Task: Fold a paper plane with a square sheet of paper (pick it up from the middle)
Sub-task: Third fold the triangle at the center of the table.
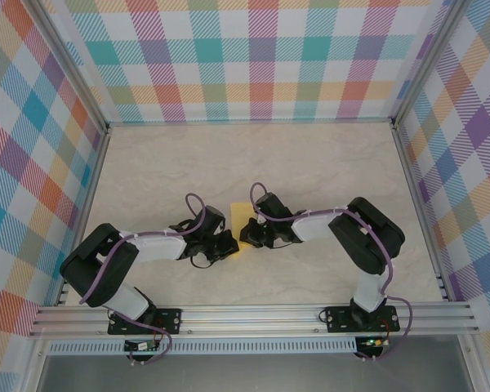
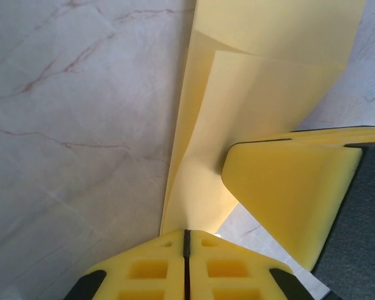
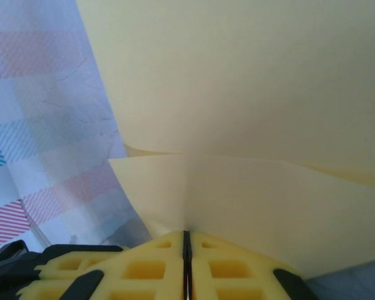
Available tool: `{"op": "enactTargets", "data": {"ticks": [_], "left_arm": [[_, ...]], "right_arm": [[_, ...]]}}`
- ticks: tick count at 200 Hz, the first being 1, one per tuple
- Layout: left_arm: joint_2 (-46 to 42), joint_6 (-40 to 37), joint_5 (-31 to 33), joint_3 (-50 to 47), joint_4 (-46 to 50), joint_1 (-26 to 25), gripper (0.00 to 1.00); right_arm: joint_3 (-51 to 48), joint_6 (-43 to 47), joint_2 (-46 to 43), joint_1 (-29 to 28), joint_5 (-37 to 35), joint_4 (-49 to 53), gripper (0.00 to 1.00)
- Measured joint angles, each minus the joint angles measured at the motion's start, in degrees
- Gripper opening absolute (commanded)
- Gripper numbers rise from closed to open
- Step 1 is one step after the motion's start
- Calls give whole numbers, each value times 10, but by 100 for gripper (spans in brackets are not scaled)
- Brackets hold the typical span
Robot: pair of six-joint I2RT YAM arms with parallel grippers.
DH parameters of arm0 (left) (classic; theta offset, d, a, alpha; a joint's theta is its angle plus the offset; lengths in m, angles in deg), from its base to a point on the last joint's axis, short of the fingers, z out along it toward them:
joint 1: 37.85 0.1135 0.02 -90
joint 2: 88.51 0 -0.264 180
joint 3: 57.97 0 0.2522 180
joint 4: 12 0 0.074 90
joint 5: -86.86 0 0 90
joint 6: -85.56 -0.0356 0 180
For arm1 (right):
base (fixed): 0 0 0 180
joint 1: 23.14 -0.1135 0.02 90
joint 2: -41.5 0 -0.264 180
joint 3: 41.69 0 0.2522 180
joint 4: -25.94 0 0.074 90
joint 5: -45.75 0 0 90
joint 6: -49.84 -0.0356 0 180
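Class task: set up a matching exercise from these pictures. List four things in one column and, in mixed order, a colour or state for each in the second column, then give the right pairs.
Column A
1. square sheet of paper
2. left end effector
3. table
4. back wall

Column B
a. marbled cream
b. checked in many colours
c. yellow and creased
d. shut on the paper

Pairs: 1-c; 2-d; 3-a; 4-b
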State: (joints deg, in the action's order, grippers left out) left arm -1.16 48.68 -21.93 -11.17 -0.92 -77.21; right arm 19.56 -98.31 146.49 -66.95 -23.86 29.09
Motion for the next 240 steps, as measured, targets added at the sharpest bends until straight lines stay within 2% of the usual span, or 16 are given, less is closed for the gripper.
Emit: {"op": "enactTargets", "data": {"ticks": [53,166,208,240], "left_arm": [[0,0,1,0,-1,0,7],[-6,-13,9,0,12,0,8],[-11,-20,14,0,19,0,8],[-15,-26,19,0,28,0,9]], "right_arm": [[-47,-1,-19,48,2,-63,12],[-40,21,-25,126,-5,-39,13],[-30,38,-49,127,-4,-7,15],[-5,45,-53,84,10,5,14]]}}
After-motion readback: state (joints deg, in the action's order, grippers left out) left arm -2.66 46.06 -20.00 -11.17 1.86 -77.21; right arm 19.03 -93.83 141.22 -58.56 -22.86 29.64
